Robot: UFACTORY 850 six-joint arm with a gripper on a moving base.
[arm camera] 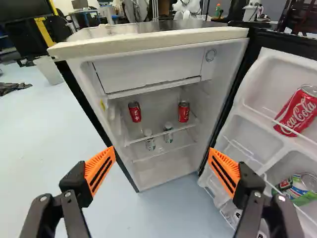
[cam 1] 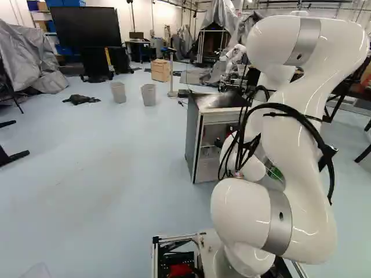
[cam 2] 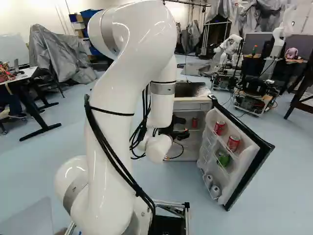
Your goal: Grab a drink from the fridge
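Before the opened fridge (arm camera: 168, 40), my fingers (arm camera: 100, 171) stand apart; approach stage: advance between them a shelved red can (arm camera: 184, 111).

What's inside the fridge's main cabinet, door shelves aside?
Two red cans on the upper shelf; below them, two pale containers. The closed flap above hides whatever its compartment holds. Anything directly behind the cans is also covered.

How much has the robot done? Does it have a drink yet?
The fridge door is wide open, so that part looks done. No drink is in hand: the gripper is open and empty, facing the fridge. Left to do: reach in, grip a drink, maybe this red can inside, and bring it out.
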